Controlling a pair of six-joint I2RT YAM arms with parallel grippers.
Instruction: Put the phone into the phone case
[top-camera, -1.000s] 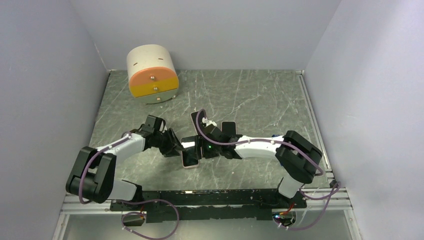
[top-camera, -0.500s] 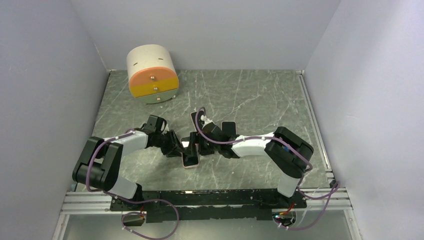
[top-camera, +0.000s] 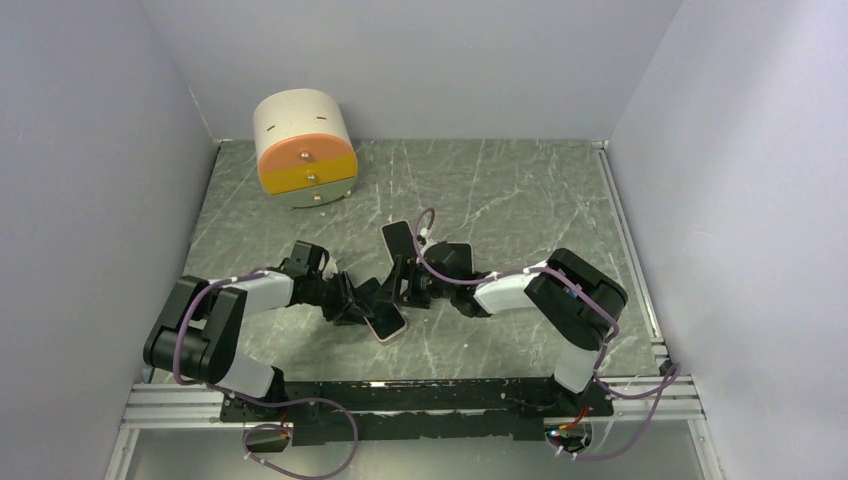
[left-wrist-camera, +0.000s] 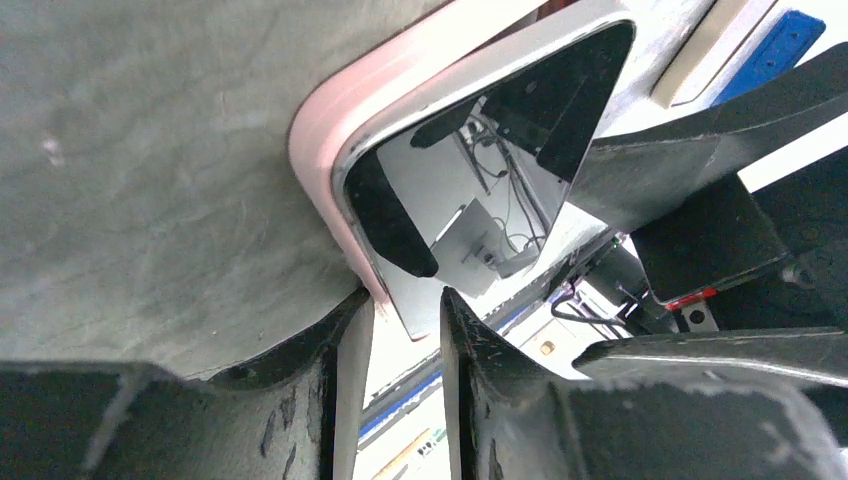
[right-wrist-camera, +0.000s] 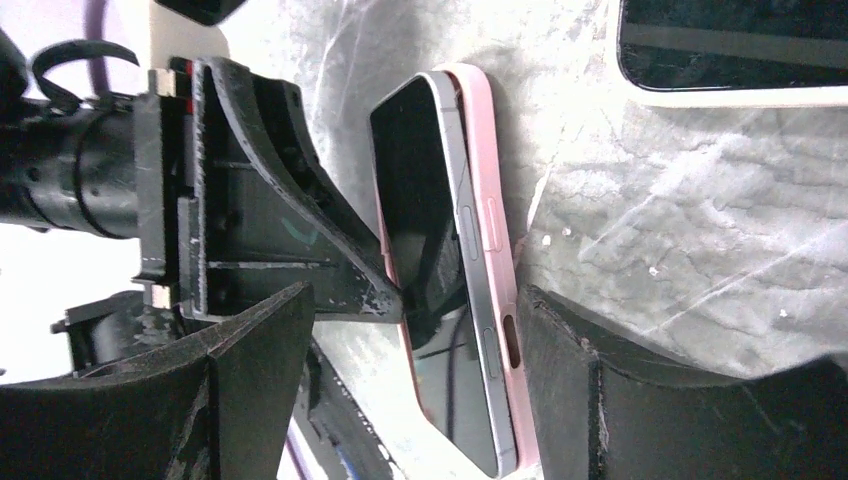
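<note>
Top view: bright, even light from above; sharp; soft shadows on table (top-camera: 500, 190).
Left wrist: phone (left-wrist-camera: 470, 200) screen mirrors bright surroundings; whites blown out at right; left fingers (left-wrist-camera: 150, 420) dark, blurred.
Right wrist: right fingers (right-wrist-camera: 250, 400) dark, soft; table glints.

Phone (right-wrist-camera: 425, 250) atop case (right-wrist-camera: 492, 230), table (top-camera: 500, 190) ctr; drawer unit (top-camera: 305, 150) far-L corner, behind.

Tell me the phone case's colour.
The phone case is pale pink; right wrist view shows it best.

The phone's (left-wrist-camera: 480, 170) glossy corner, rimmed by the pink case (left-wrist-camera: 330, 130) on the table (left-wrist-camera: 150, 180), dips between the left gripper's (left-wrist-camera: 402, 302) narrowly parted fingers.
</note>
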